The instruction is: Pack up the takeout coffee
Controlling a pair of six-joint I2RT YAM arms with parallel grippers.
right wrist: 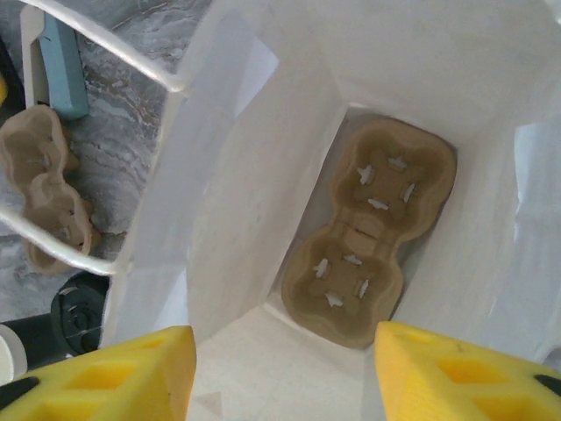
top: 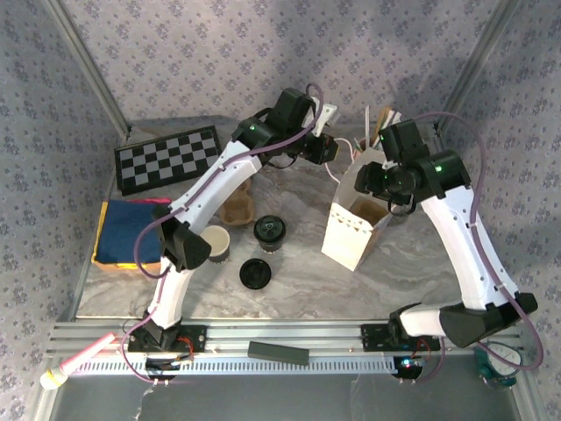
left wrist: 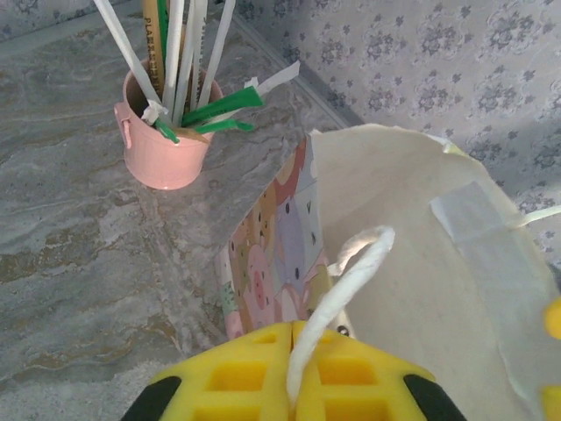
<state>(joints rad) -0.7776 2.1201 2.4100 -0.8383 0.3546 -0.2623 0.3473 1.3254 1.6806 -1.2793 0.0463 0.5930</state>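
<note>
L gripper (left wrist: 293, 346) clamped on rope handle (left wrist: 346, 267) of white bag (left wrist: 412, 298); finger bases cut off at frame btm. R gripper (right wrist: 280, 342) fingers apart over bag mouth, nothing btwn. Takeout coffee (top: 270, 230) stands on table left of bag, lid on; partly hidden by bag wall in R wrist view. Cup carrier (right wrist: 368, 232) lies on bag floor.

The marbled surface (top: 302, 294) carries a checkerboard (top: 166, 160) upper left, blue cloth (top: 130, 232) left, takeout coffee (top: 270, 231) and loose lid (top: 255, 274) centre, and white bag (top: 353, 232) right.
</note>
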